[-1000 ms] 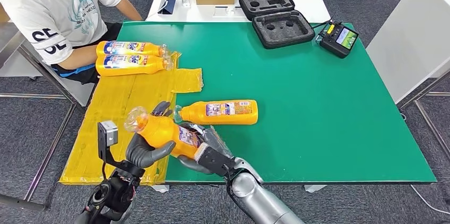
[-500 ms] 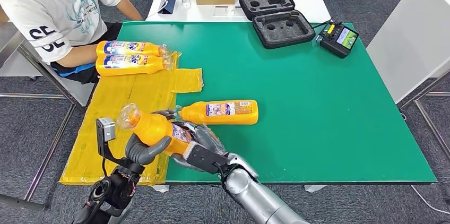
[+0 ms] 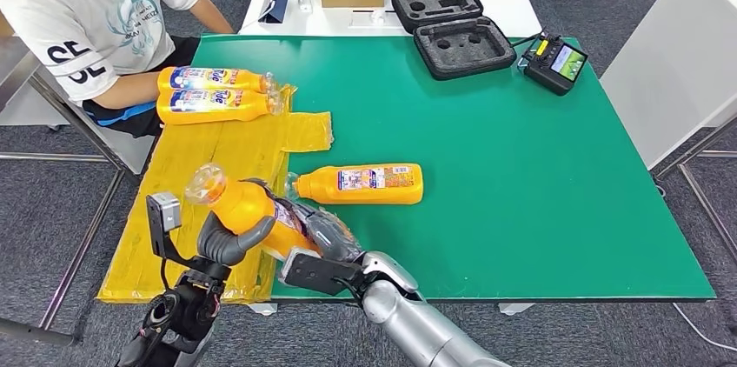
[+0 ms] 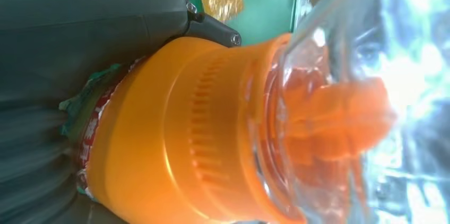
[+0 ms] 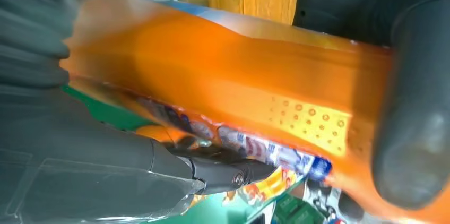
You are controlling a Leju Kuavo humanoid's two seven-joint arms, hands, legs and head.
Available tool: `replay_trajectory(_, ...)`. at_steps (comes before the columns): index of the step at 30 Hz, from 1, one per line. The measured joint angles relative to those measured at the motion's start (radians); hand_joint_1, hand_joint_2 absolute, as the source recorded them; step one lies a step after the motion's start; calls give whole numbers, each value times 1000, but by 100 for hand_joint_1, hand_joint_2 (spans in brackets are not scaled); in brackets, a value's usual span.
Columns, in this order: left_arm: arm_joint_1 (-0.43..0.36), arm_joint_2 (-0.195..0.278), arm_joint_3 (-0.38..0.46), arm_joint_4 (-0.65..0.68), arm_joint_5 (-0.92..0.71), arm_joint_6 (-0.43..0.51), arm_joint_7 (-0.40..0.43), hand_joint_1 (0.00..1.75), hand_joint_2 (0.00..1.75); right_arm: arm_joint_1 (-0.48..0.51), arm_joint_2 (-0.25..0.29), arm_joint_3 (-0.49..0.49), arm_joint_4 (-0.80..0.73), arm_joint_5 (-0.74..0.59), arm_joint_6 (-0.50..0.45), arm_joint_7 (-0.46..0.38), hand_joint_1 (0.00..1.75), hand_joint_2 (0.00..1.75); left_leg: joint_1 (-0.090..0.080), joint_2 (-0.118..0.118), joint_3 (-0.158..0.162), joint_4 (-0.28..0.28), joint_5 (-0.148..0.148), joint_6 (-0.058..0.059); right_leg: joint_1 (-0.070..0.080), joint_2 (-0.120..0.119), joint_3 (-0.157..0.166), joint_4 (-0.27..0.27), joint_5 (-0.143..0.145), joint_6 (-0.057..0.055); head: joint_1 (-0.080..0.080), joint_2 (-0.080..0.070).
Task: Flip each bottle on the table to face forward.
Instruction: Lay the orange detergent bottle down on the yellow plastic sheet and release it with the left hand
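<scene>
Both my hands are still at the held bottle (image 3: 248, 210), near the front table edge; left hand (image 3: 228, 243) and right hand (image 3: 320, 235) clamp its smooth orange plastic. I count four bottles: one lying on the green mat (image 3: 521, 167), two on crinkled yellow wrap (image 3: 195, 167).

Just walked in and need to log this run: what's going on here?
The robot grips one orange bottle between its left robot hand and right robot hand, over the near edge of the green table. Another bottle lies on the table beside it; two more lie by a seated person.
</scene>
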Motion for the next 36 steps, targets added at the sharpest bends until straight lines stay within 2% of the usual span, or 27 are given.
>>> replay_trajectory(9, -9, 0, 36, 1, -55, 68, -33, 175, 175, 23, -12, -17, -113, -55, -26, -12, 0, 0, 0, 0, 0, 0, 0, 0, 0, 0, -1, 0, 0, 0, 0, 0)
replay_trajectory(13, -29, 0, 59, 4, -104, 131, -78, 175, 175, 60, -23, -43, -212, -114, -23, -60, 0, 0, 0, 0, 0, 0, 0, 0, 0, 0, -1, 0, 0, 0, 0, 0)
replay_trajectory(15, -38, 1, 75, 4, -157, 194, -119, 175, 175, 84, -25, -61, -273, -162, -51, -107, 0, 0, 0, 0, 0, 0, 0, 0, 0, 0, -1, 0, 0, 0, 0, 0)
replay_trajectory(17, -45, 1, 95, 4, -241, 286, -174, 175, 175, 110, -25, -77, -354, -227, -122, -142, 0, 0, 0, 0, 0, 0, 0, 0, 0, 0, -1, 0, 0, 0, 0, 0)
replay_trajectory(20, -53, 8, 124, 5, -392, 427, -244, 175, 175, 137, -27, -86, -474, -293, -246, -155, 0, 0, 0, 0, 0, 0, 0, 0, 0, 0, -1, 0, 0, 0, 0, 0)
replay_trajectory(23, -59, 24, 143, 16, -587, 556, -270, 175, 175, 159, -35, -88, -562, -310, -331, -157, 0, 0, 0, 0, 0, 0, 0, 0, 0, 0, -1, 0, 0, 0, 0, 0)
replay_trajectory(27, -67, 42, 156, 32, -689, 610, -267, 175, 175, 177, -45, -88, -630, -315, -359, -157, 0, 175, 0, 0, 0, 0, 0, 0, 0, 0, -1, 0, 0, 0, 0, 0)
replay_trajectory(29, -77, 49, 157, 45, -800, 634, -225, 175, 175, 182, -49, -88, -645, -310, -372, -157, 0, 175, 0, 0, 0, 0, 0, 0, 0, 0, -1, 0, 0, 0, 0, 0)
replay_trajectory(32, -109, 68, 153, 88, -1202, 652, -62, 175, 175, 183, -59, -88, -645, -265, -386, -157, 0, 175, 0, 0, 0, 0, 1, 0, 0, 0, -1, 0, 0, 0, 0, 0)
replay_trajectory(34, -137, 81, 145, 123, -1478, 620, 47, 175, 175, 181, -64, -88, -628, -206, -379, -150, 0, 175, 0, 0, 0, 0, 1, 0, 0, 0, -1, 0, 0, 0, 0, 0)
replay_trajectory(36, -163, 90, 130, 162, -1665, 539, 135, 175, 175, 174, -66, -91, -597, -128, -357, -129, 0, 175, 0, 1, 0, 0, 1, 0, 0, 0, -1, 0, 0, 0, 0, 0)
